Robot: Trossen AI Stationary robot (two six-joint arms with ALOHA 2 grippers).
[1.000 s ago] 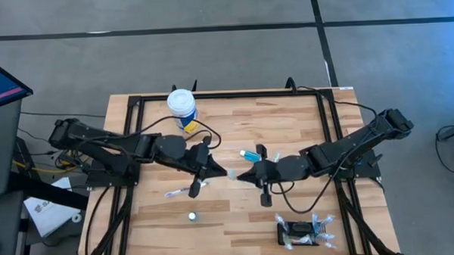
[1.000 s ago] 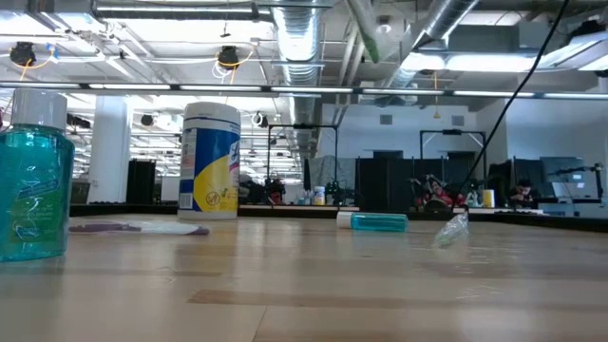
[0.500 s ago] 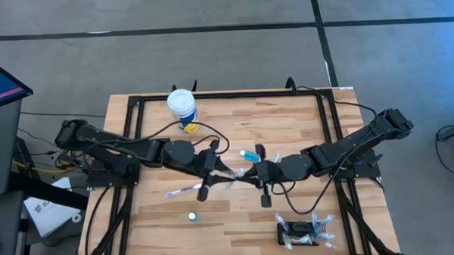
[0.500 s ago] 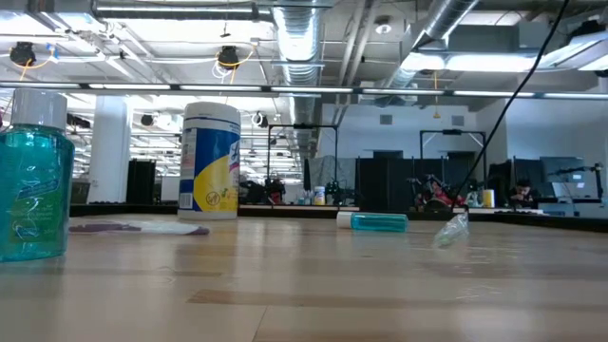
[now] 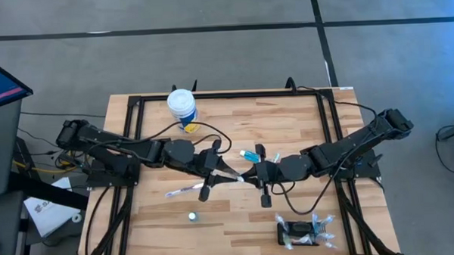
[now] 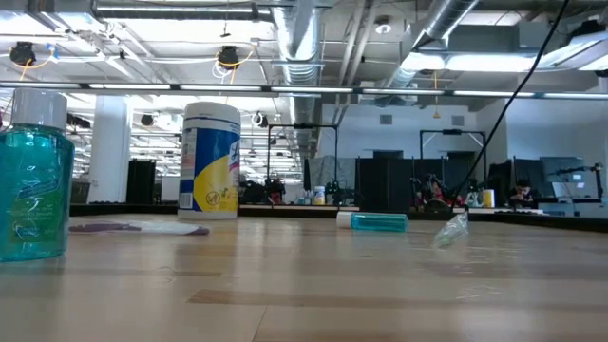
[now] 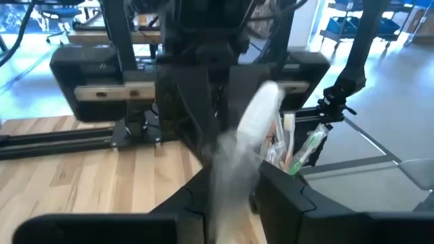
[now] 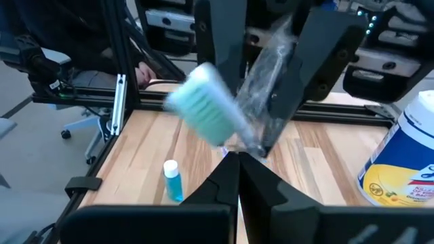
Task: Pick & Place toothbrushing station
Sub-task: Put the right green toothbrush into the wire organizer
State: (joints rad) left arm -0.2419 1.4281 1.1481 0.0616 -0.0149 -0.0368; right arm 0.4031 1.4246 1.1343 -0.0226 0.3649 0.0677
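Right gripper fingers pinched tight on a toothbrush with a pale teal head, clear plastic wrap trailing off it. Left gripper meets it tip to tip over mid-table, its fingers parted around the same wrapped brush; whether they press on it, cannot tell. The toothbrushing station, a small flat black ribbed holder with several brushes lying in it, sits well apart from both grippers, toward the table's near edge on the right arm's side. Just beside the right gripper lies a small blue tube. A second toothbrush lies near the left gripper on the wood planks. White-lidded yellow-and-blue tub stands farther off behind the left arm.
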